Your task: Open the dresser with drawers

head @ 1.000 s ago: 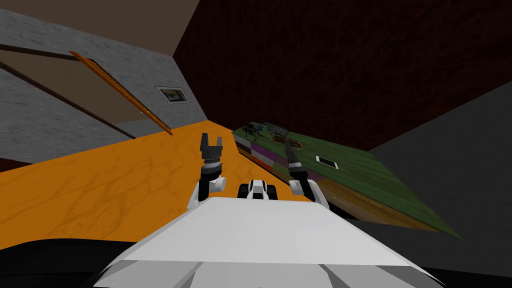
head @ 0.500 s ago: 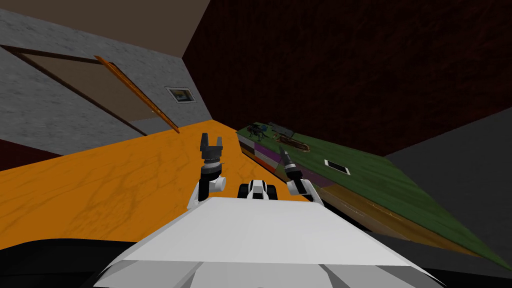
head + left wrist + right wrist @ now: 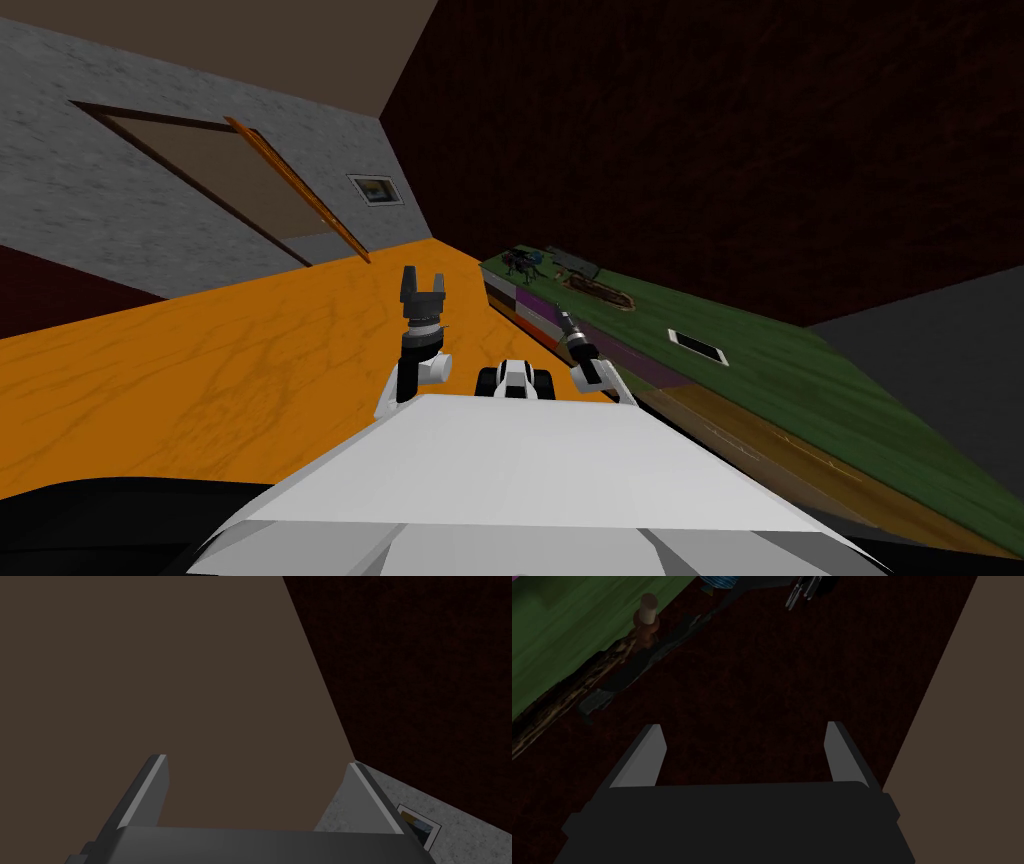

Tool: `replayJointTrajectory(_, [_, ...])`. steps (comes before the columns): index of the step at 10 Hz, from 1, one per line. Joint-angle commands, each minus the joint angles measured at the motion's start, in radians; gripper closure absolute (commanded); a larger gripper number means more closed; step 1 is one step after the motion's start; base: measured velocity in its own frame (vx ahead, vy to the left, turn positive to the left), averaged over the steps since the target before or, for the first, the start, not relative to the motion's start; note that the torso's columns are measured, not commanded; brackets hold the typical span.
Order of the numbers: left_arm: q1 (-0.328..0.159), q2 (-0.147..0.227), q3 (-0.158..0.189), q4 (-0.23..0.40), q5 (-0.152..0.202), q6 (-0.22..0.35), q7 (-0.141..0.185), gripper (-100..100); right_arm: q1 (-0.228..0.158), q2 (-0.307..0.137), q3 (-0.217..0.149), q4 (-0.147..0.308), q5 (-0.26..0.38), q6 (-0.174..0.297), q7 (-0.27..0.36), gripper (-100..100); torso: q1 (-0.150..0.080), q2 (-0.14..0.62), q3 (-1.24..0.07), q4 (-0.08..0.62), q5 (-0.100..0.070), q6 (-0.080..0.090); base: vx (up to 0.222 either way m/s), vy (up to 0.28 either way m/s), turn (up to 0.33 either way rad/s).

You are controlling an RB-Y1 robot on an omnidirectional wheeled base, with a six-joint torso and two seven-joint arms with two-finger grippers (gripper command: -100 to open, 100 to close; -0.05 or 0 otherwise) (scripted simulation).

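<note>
The right gripper (image 3: 742, 726) stands wide: its two fingers (image 3: 646, 756) are well apart, with nothing between them. Straight beyond the fingertips in the right wrist view is a dark red wall (image 3: 752, 666). Out past one finger lies the green-topped dresser (image 3: 557, 631). Where its green meets the wall in this view, there is a long gnarled brown piece of wood, with a small pale-topped brown thing (image 3: 647, 606) upright by its end. Farther along sits a cluster of small dark things (image 3: 807, 586), too dim to name.

In the head view the right gripper (image 3: 567, 322) points at the dresser (image 3: 800, 400) where the upper edge of its front meets the top. Whether the fingertips touch it I cannot tell. Just beside the gripper are the drawer fronts (image 3: 535, 310), in bands of purple, white, orange and brown; they look flush with one another. The dresser runs past the gripper both ways along the dark red wall. On its top, a little beyond the gripper, lies a flat black rectangle with a white rim (image 3: 698, 347). The piece of wood lies farther off, and the dark things sit at the far end.

The left gripper (image 3: 421, 285) is raised over the orange floor (image 3: 200, 370), to the left of the right one and apart from the dresser. Its fingers are likewise spread wide and empty.
</note>
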Motion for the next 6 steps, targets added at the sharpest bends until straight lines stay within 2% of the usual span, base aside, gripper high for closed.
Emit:
replayJointTrajectory(1, [0.000, 0.000, 0.000, 0.000, 0.000, 0.000, 0.000, 0, -0.017, -0.011, 0.009, 0.056, 0.061, 0.071, -0.005, -100, -0.002, 0.002, 0.001, 0.000, 0.000, 0.000, 0.030, 0.053, 0.118])
replayJointTrajectory(2, [0.000, 0.000, 0.000, 0.000, 0.000, 0.000, 0.000, 0, -0.017, -0.011, 0.009, 0.064, 0.087, 0.088, -0.005, -100, 0.000, 0.000, 0.001, 0.000, 0.000, -0.001, 0.037, 0.058, 0.069])
replayJointTrajectory(3, [0.000, 0.000, 0.000, 0.000, 0.000, 0.000, 0.000, 0, -0.025, -0.017, 0.016, 0.110, 0.118, 0.127, -0.007, -100, 0.001, 0.000, 0.000, 0.000, 0.000, 0.000, 0.044, 0.074, 0.140])
replayJointTrajectory(4, [0.000, 0.000, 0.000, 0.000, 0.000, 0.000, 0.000, 0, -0.025, -0.017, 0.016, 0.117, 0.154, 0.147, -0.007, -100, 0.002, -0.001, 0.000, 0.000, 0.000, -0.001, 0.049, 0.060, 0.055])
replayJointTrajectory(6, [0.000, 0.000, 0.000, 0.000, 0.000, 0.000, 0.000, 0, -0.033, -0.022, 0.024, 0.172, 0.202, 0.207, -0.008, -100, 0.001, -0.002, -0.001, -0.001, 0.000, -0.001, 0.080, 0.074, 0.077])
